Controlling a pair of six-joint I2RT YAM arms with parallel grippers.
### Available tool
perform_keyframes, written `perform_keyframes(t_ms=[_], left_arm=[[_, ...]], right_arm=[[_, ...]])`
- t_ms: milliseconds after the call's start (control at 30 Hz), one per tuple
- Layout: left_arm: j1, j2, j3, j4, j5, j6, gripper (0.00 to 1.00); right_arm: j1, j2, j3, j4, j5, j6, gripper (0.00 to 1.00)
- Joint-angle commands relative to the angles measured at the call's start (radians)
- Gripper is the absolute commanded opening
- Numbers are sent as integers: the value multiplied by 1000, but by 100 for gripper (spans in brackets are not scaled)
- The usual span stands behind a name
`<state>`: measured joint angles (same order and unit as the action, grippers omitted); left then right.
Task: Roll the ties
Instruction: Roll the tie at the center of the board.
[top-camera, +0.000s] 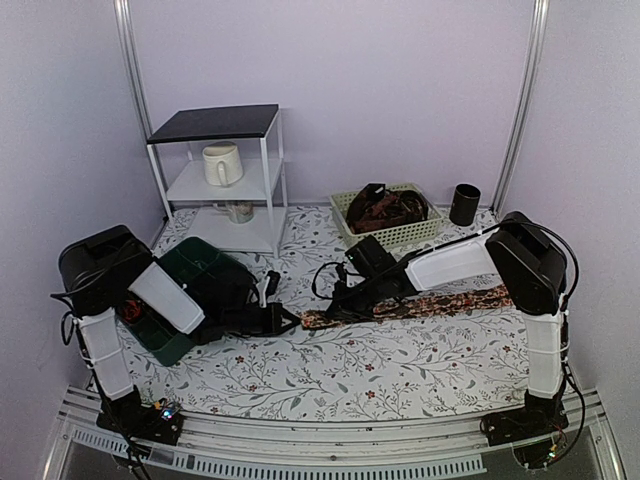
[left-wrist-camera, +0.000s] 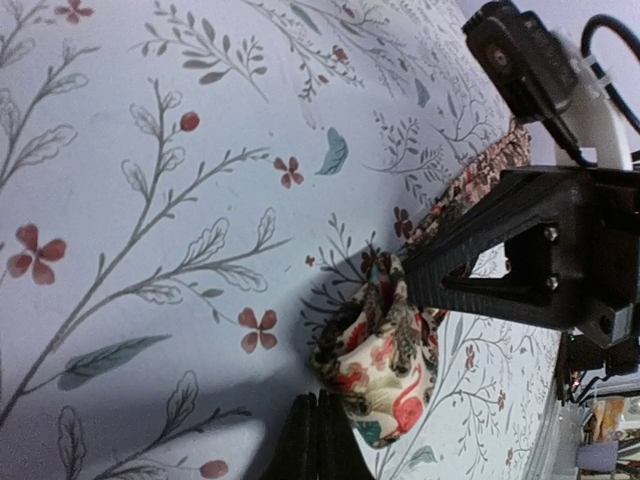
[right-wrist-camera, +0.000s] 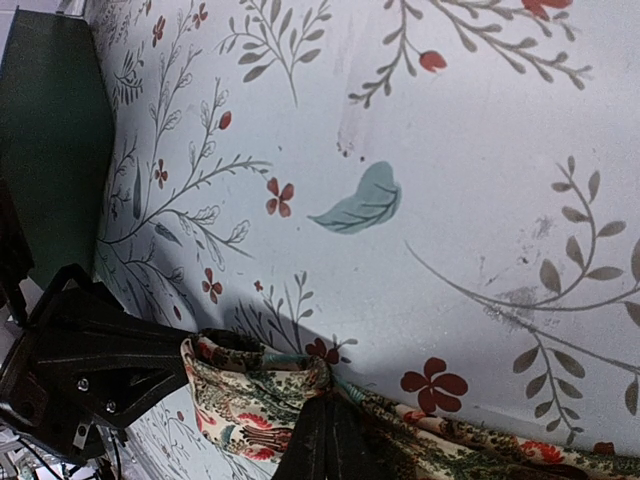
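Note:
A patterned tie (top-camera: 440, 302) lies stretched across the table toward the right. Its left end is folded into a small raised loop (left-wrist-camera: 385, 350) between my two grippers. My left gripper (left-wrist-camera: 320, 405) is shut, its tips at the loop's lower edge and seemingly pinching it; in the top view it (top-camera: 292, 320) is at the tie's left tip. My right gripper (right-wrist-camera: 330, 410) is shut on the tie (right-wrist-camera: 240, 400) where the loop closes, just right of the left one (top-camera: 335, 308). The rest of the tie trails off to the right under the right arm.
A pale green basket (top-camera: 345, 205) at the back holds more dark ties (top-camera: 385, 208). A black cup (top-camera: 464, 203) stands to its right. A white shelf (top-camera: 215, 180) with a mug (top-camera: 222, 163) is at the back left. A dark green bin (top-camera: 195, 262) sits under the left arm.

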<state>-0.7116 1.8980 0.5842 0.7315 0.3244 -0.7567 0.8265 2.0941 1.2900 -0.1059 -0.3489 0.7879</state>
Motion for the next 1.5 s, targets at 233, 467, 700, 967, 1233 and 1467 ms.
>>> perform_keyframes(t_ms=[233,467,700,967,1233,1467], left_arm=[[-46,37,71,-339,-14,-36,0],[-47,17,29,-45,96,-109,0],[-40,47,19,177,153,-171,0],[-33,103,83,173,166,-127,0],[-33,111,110,126,166,-92,0],[-34,104,118,89,162,-55,0]], right_arm=[[6,15,-25,-15,27,10,3],[1,-6,-70,27,26,15,4],[0,-28,-84,67,5,13,5],[-6,-33,-98,77,3,14,6],[-12,-93,-135,136,7,20,2],[-16,-104,-149,189,-21,21,0]])
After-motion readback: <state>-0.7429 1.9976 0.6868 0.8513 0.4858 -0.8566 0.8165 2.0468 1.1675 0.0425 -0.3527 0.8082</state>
